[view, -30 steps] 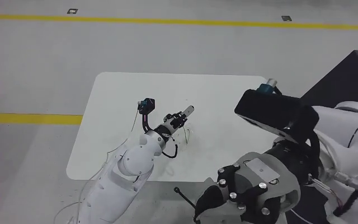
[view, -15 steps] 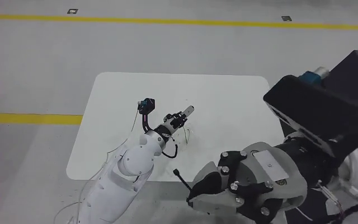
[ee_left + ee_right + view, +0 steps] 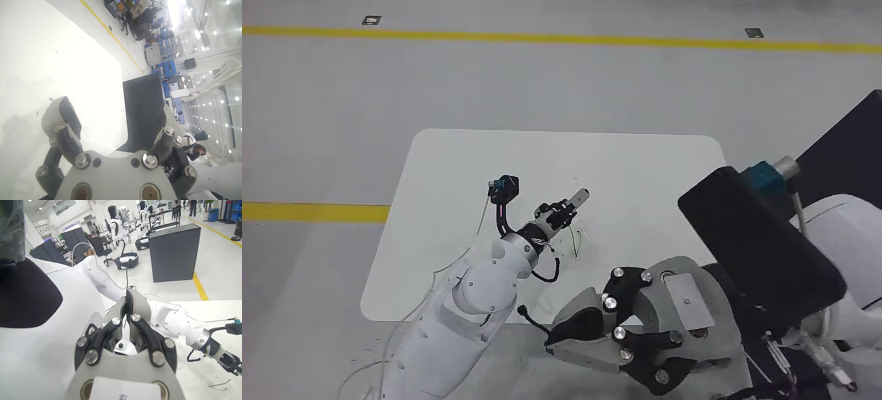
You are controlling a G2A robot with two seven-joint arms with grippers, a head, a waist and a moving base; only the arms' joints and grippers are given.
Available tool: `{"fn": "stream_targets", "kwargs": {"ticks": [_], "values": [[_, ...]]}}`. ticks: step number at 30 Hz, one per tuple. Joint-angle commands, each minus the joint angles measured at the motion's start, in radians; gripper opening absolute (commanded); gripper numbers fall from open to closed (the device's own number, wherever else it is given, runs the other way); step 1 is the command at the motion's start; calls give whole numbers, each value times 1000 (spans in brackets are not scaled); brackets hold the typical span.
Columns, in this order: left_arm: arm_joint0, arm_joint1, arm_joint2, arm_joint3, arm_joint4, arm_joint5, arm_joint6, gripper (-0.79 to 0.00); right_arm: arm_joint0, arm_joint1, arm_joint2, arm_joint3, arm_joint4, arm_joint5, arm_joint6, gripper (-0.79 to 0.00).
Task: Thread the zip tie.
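My right gripper (image 3: 127, 298) is shut on a thin black zip tie (image 3: 126, 281) whose free end sticks out past the fingertips. From above, this gripper (image 3: 556, 336) hangs off the near edge of the white table (image 3: 642, 170), the zip tie (image 3: 532, 318) pointing towards the left arm. My left gripper (image 3: 113, 113) stands open over the table's middle with nothing between its fingers (image 3: 66, 111); it also shows from above (image 3: 571, 204). A second thin black zip tie (image 3: 219, 386) lies on the table close to the left gripper (image 3: 230, 362).
A black upright panel (image 3: 143, 106) stands beside the table's right edge (image 3: 852, 140). A yellow floor line (image 3: 542, 38) runs beyond the table. A small teal-tipped camera bracket (image 3: 504, 187) sticks out from the left wrist.
My right gripper has swung left along the table's near edge with the zip tie in it, coming closer to the left arm. The left arm has stayed still.
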Motion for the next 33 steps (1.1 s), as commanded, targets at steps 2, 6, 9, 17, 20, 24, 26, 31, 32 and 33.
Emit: {"fn": "stream_targets", "kwargs": {"ticks": [2, 6, 9, 17, 20, 24, 26, 31, 32, 33], "values": [[0, 0, 0, 0, 0, 0, 0, 0, -4, -1, 5, 0, 89, 25, -9, -785], [0, 0, 0, 0, 0, 0, 0, 0, -10, -4, 11, 6, 268, 55, 5, -785], [0, 0, 0, 0, 0, 0, 0, 0, -23, -4, 12, 8, 302, 68, 14, -785], [0, 0, 0, 0, 0, 0, 0, 0, -27, 2, 24, 7, 142, 113, 36, -785], [0, 0, 0, 0, 0, 0, 0, 0, -74, 9, 34, 41, 35, 139, 21, -785], [0, 0, 0, 0, 0, 0, 0, 0, -181, 20, 111, 176, 37, 72, 50, -785], [0, 0, 0, 0, 0, 0, 0, 0, -253, 28, 171, 268, 73, 23, 80, -785], [0, 0, 0, 0, 0, 0, 0, 0, -403, 48, 253, 488, 67, 4, 233, -785], [0, 0, 0, 0, 0, 0, 0, 0, -413, 51, 257, 528, 51, -1, 259, -785], [0, 0, 0, 0, 0, 0, 0, 0, -420, 53, 253, 564, 34, -10, 284, -785]]}}
